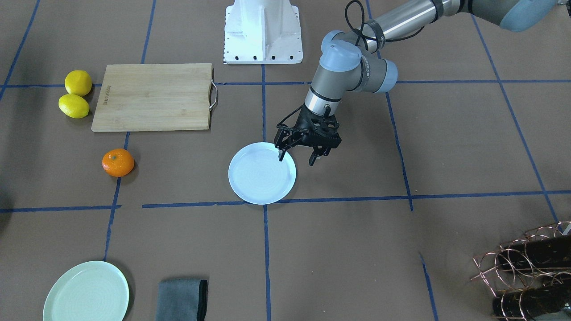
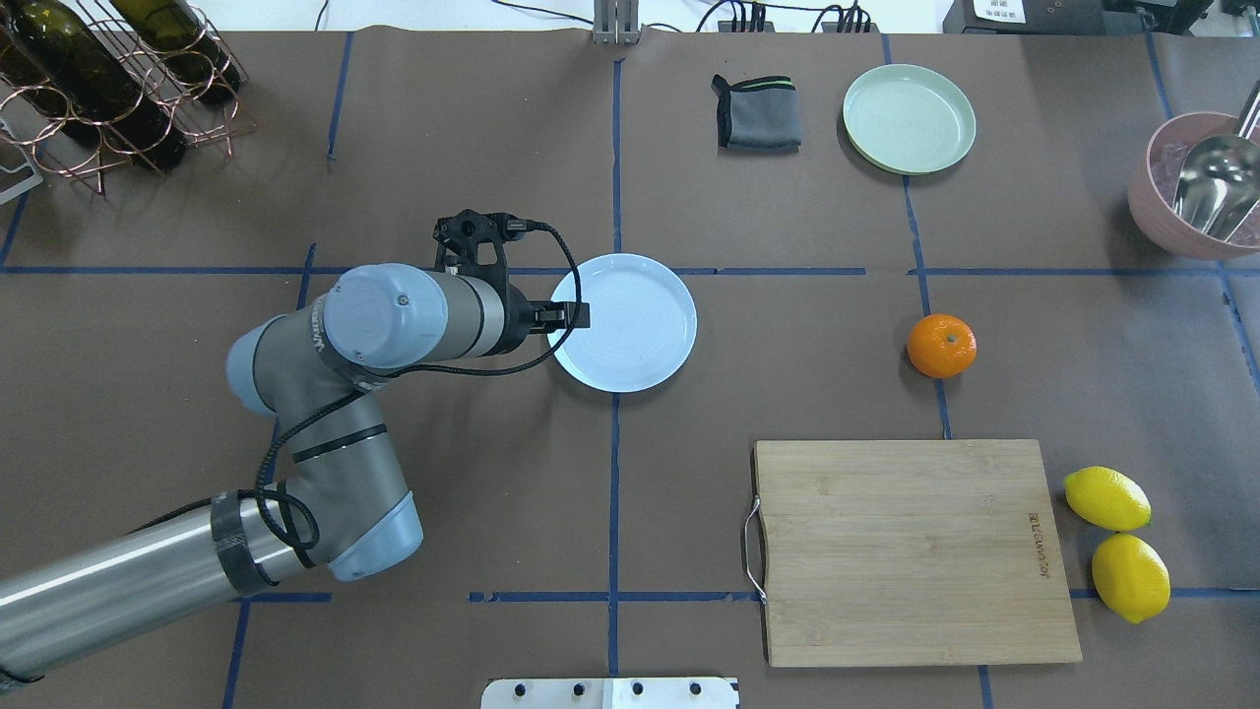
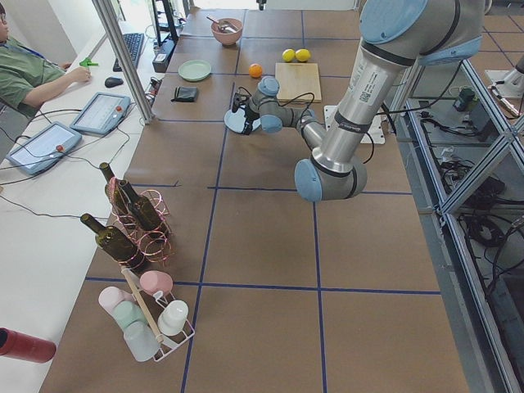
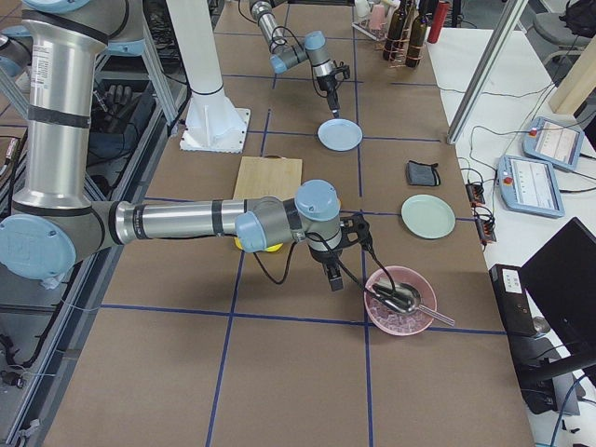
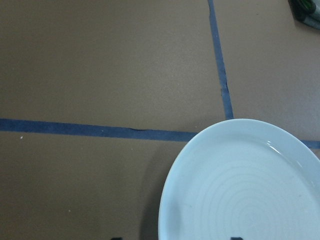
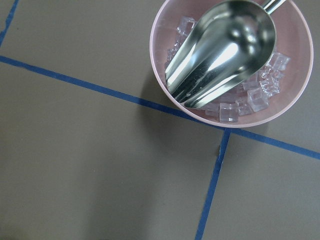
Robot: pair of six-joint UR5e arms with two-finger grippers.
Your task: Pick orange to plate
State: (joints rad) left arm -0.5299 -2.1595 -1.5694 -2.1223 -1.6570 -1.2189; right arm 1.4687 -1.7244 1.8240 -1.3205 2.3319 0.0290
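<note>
The orange [image 1: 117, 162] lies alone on the brown table, far to the robot's right of the plate; the overhead view shows the orange [image 2: 942, 346] just past the cutting board. The bluish-white plate [image 1: 262, 174] sits at the table's middle with nothing on it. My left gripper [image 1: 296, 160] hangs open and holds nothing, over the plate's rim on the robot's left side, one fingertip [image 1: 281, 156] above the plate. The left wrist view shows the plate [image 5: 245, 190] below. My right gripper [image 4: 333, 279] hovers beside a pink bowl; I cannot tell whether it is open or closed.
A bamboo cutting board [image 2: 911, 551] lies near the robot with two lemons [image 2: 1106, 497] beside it. A mint-green plate [image 2: 909, 118] and a grey cloth [image 2: 756, 113] lie at the far side. The pink bowl [image 2: 1160, 209] holds ice and a metal scoop [image 6: 225, 50]. A wine rack [image 2: 108, 89] stands far left.
</note>
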